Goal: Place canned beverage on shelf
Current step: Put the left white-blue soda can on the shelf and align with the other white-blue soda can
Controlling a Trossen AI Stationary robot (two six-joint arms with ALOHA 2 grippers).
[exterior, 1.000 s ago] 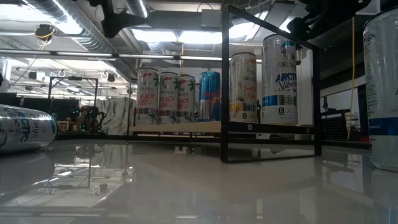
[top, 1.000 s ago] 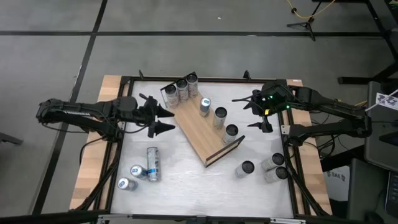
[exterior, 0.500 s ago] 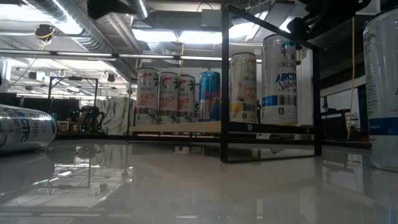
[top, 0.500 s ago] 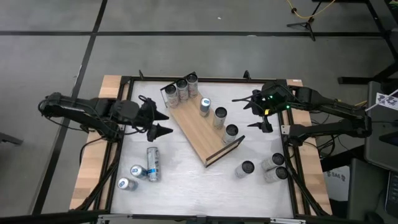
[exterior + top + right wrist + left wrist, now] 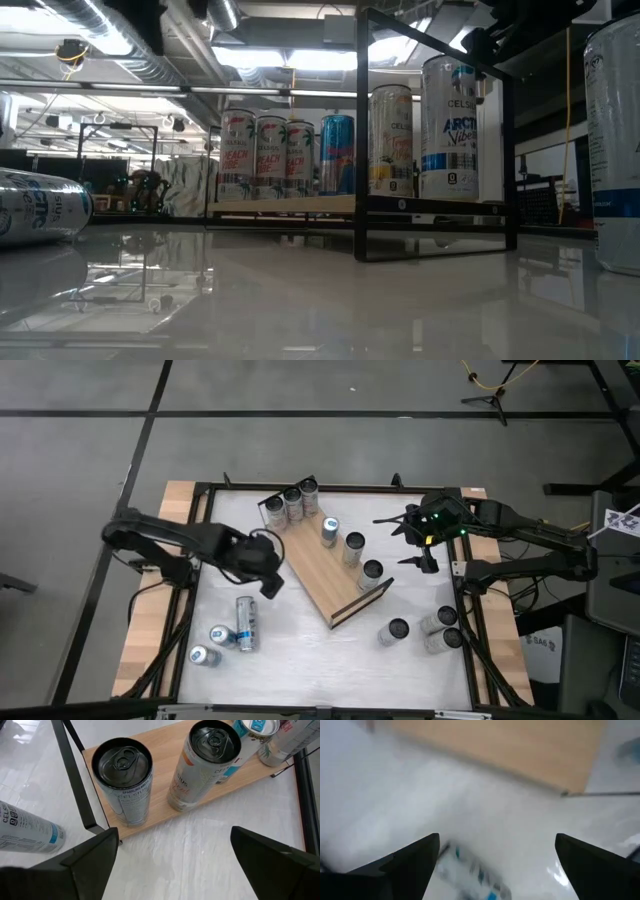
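The shelf [image 5: 322, 572], a light wooden board with black wire ends, lies slantwise on the white table. Three cans [image 5: 292, 503] stand on its far end and three more [image 5: 353, 547] along its right edge. Another can [image 5: 246, 622] lies on its side on the table, near the shelf's left side; it shows blurred in the left wrist view [image 5: 476, 874]. My left gripper [image 5: 266, 582] hangs open above the table between that can and the shelf, pointing steeply down, nothing between its fingers [image 5: 410, 865]. My right gripper [image 5: 411, 546] waits open, right of the shelf.
Two cans [image 5: 212, 645] stand near the lying one at the table's near left. Three more cans [image 5: 425, 630] stand at the near right. A black frame [image 5: 197, 540] borders the table. Bare table lies between the shelf and the near edge.
My left gripper has swung from beside the shelf's far left end toward the table's near edge and tipped from nearly level to steeply down, rolling somewhat. It has stayed open and now hangs over the table near the lying can.
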